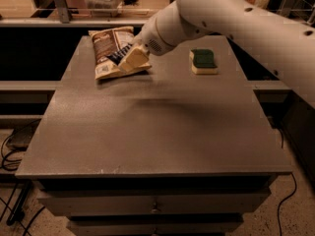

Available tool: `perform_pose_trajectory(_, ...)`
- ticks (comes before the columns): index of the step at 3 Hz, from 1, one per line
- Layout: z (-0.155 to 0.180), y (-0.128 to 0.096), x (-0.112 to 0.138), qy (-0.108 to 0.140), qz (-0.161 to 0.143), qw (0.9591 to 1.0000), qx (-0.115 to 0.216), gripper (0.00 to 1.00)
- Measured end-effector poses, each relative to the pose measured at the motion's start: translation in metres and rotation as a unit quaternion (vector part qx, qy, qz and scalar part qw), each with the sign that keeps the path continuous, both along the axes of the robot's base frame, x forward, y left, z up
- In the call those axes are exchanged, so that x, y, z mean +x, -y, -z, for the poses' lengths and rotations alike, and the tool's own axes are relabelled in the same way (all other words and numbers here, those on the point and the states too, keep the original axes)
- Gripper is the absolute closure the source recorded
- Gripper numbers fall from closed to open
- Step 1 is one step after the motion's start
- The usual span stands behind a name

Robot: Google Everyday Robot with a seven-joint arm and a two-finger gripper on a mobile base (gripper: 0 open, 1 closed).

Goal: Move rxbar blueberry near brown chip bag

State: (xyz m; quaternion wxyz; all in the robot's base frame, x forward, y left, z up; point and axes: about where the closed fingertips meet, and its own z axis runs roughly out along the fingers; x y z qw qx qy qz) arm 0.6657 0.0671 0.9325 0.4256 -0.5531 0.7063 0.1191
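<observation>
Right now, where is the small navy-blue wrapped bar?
In the camera view, the small navy-blue wrapped bar is at the opening pincer, left of centre on the grey table, over the lower right part of the puffy brown-and-white chip bag.

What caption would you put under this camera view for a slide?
Gripper lets go of the rxbar blueberry over the brown chip bag; a green sponge sits apart on the table.

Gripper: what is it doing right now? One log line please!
gripper: letting go of rxbar | place: over chip bag, right side | sponge: apart, on table
</observation>
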Motion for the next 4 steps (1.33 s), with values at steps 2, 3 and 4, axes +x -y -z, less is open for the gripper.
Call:
perform_pose_trajectory(2,0.030,-0.028,0.030,-0.038,0.020,0.9988,0.024,0.22)
perform_pose_trajectory(3,0.013,-0.039,0.029,-0.041,0.005,0.9971,0.064,0.00)
perform_pose_trajectory(4,0.013,-0.039,0.029,-0.041,0.005,0.9971,0.064,0.00)
